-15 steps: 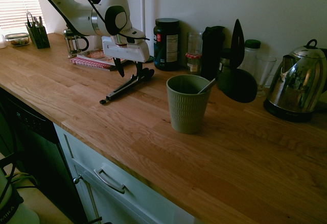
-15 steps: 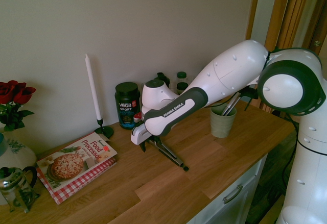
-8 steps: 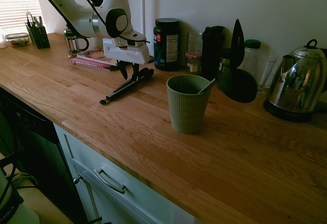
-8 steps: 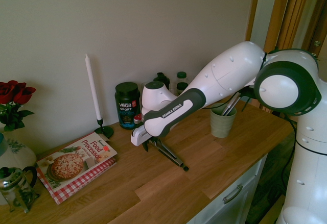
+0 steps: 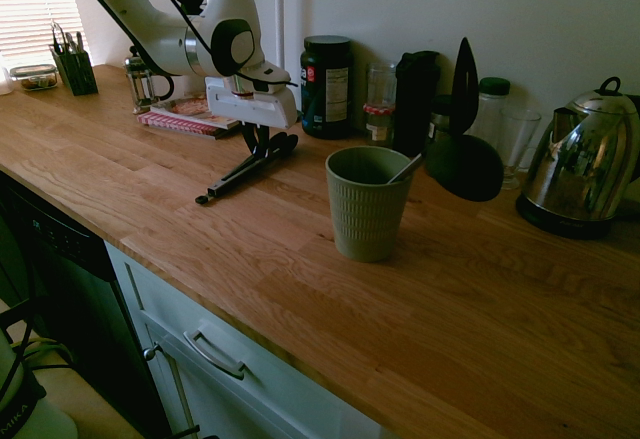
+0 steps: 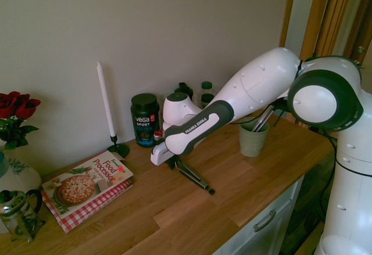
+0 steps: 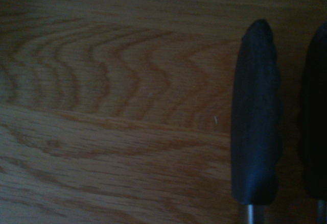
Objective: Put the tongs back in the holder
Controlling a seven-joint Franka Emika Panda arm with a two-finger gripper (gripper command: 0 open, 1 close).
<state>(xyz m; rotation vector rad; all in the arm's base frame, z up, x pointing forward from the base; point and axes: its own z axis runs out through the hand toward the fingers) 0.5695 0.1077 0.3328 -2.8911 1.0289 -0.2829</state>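
Observation:
The black tongs (image 5: 235, 177) lie flat on the wooden counter, their rounded tips toward the wall and the hinge end toward the counter's front edge. My gripper (image 5: 262, 147) stands over the tip end, its fingers drawn together on the two arms. From the other side the tongs (image 6: 195, 179) stick out from under the gripper (image 6: 172, 163). In the wrist view the tongs (image 7: 255, 117) show as two dark scalloped tips close over the wood. The holder (image 5: 366, 209), a sage-green ribbed cup, stands upright to the right of the tongs, also seen as the holder (image 6: 253, 140) near the counter's far end.
A thin spoon handle (image 5: 405, 169) leans in the holder and a big black ladle (image 5: 462, 154) rises just behind it. A dark jar (image 5: 326, 86), bottles and a steel kettle (image 5: 580, 164) line the wall. A cookbook (image 6: 87, 185), a candle (image 6: 105, 101) and a cutlery caddy (image 5: 73, 64) stand further along.
The gripper's fingers stood wide apart on either side of the tongs' tip end and have closed onto the arms. The hand has shifted slightly toward the holder.

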